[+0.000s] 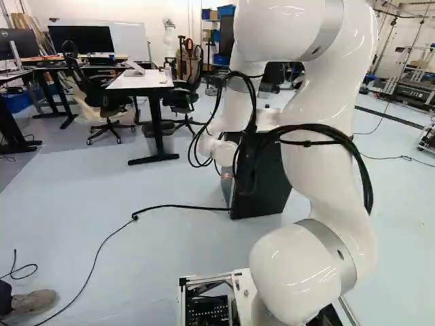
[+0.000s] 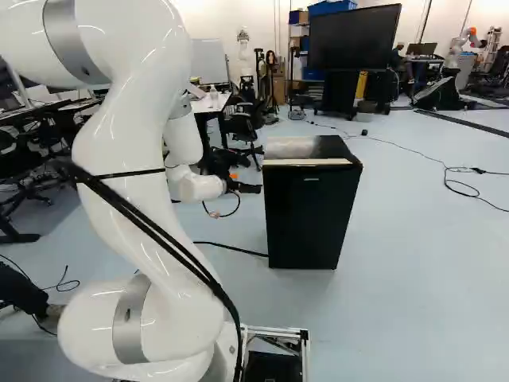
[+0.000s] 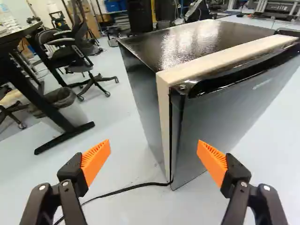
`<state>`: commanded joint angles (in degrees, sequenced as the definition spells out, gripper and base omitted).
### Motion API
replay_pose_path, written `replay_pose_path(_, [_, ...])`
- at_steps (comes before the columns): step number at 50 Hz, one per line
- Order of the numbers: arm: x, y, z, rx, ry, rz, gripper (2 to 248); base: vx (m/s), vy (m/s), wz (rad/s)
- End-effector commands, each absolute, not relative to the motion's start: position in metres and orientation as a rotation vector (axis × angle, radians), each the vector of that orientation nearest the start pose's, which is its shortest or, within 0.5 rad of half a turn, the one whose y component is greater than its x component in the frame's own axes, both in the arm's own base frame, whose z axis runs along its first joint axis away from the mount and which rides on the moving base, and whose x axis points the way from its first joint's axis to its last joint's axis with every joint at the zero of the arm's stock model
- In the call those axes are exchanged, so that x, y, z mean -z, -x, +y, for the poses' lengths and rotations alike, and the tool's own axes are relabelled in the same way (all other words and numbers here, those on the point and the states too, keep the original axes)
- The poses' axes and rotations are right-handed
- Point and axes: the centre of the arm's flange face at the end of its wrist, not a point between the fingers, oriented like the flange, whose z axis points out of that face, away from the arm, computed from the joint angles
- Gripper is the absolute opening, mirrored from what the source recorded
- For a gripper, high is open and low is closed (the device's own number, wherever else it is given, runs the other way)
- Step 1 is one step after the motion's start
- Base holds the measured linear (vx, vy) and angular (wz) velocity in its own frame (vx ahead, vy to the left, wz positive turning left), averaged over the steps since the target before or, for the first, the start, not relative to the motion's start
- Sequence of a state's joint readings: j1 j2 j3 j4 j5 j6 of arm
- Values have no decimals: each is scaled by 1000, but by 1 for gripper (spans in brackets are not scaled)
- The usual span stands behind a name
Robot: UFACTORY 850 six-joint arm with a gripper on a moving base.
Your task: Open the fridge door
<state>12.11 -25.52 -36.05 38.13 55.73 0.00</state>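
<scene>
Arm (image 1: 326, 149) rises from the joint at the foot of the left base view, right of the middle; in the right base view it stands left of the middle. Its upper part passes the top edge of both frames, and the far section descends to a wrist (image 2: 197, 185) left of centre in the right base view.

Fridge (image 2: 308, 219), black, stands upright on the floor (image 2: 413, 263), right of centre in the right base view and partly behind the arm in the left base view. Door (image 3: 234, 108) is closed; contents are hidden. A pale strip (image 3: 225, 59) runs between door and cabinet, and a dark recess (image 3: 243, 70) spans the door's top edge.

Desk (image 1: 139, 81) stands at the upper left of the left base view. Waste bin (image 1: 160, 139) with a dark liner is beside its leg; contents cannot be made out.

Cable (image 1: 177, 206) crosses the floor to the fridge's lower corner.

Tool (image 2: 243, 181) is near the fridge. Its fingers are spread wide, with nothing gripped; the orange pads (image 3: 95, 161) face each other, with the fridge's vertical corner ahead.
</scene>
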Motion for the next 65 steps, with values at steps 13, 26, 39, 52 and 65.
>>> replay_pose_path(13, [-272, -464, 46, 1765, 2703, 840, 247, 0, 0, 0])
replay_pose_path(26, [-270, -466, 40, 1827, 2680, 969, 247, 0, 0, 0])
replay_pose_path(39, [-272, -468, 34, 1896, 2644, 1087, 247, 0, 0, 0])
replay_pose_path(52, [-272, -475, 35, 1920, 2624, 1123, 247, 0, 0, 0])
replay_pose_path(65, [-271, -483, 36, 1930, 2611, 1145, 247, 0, 0, 0])
